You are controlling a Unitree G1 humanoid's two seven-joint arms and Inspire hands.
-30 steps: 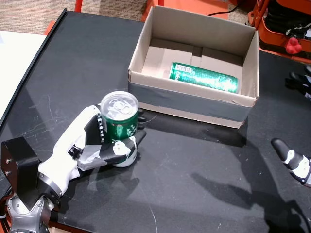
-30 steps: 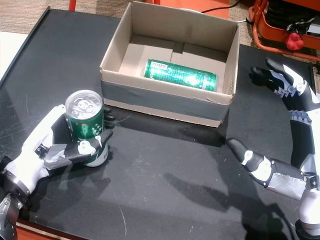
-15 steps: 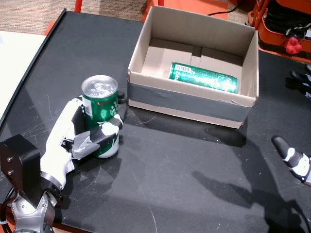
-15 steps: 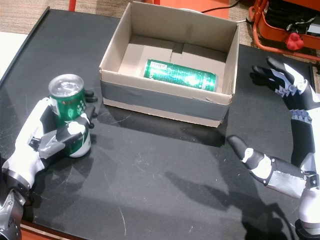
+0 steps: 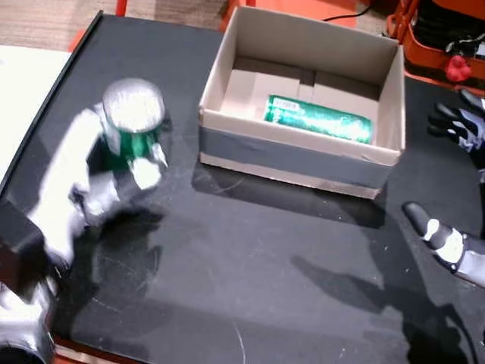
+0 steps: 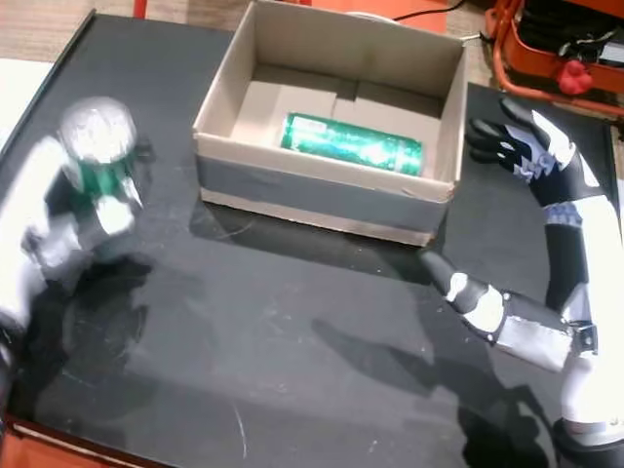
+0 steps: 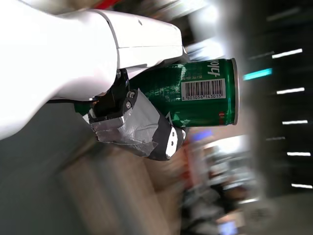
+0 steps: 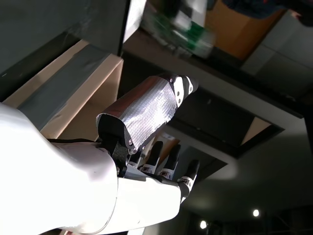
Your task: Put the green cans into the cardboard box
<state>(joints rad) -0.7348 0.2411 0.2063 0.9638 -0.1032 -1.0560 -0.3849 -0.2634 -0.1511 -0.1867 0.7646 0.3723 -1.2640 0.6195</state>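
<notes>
The left hand (image 5: pixel 114 171) has its fingers and thumb wrapped round an upright green can (image 5: pixel 132 125), holding it clear of the black tabletop (image 5: pixel 250 265) to the left of the cardboard box (image 5: pixel 303 163). Both head views smear the hand and can with blur, but the left wrist view shows the grip plainly: the taped thumb (image 7: pixel 142 129) presses across the can's side, below its barcode. A second green can (image 5: pixel 318 119) already lies on its side on the box floor, toward the far wall.

The right hand (image 6: pixel 531 146) holds nothing; its fingers are spread and it hovers just beside the box's right wall. In the right wrist view the thumb (image 8: pixel 146 110) stands apart from the other fingers.

The step in hand looks like the carry: the can is picked up and not yet over the box. The next move calls for travelling rightward with enough height to clear the near wall with its grey tape, then setting the can down in the free floor space in front of the lying can, so the two do not collide. The fingers should part only once it is inside the walls.
</notes>
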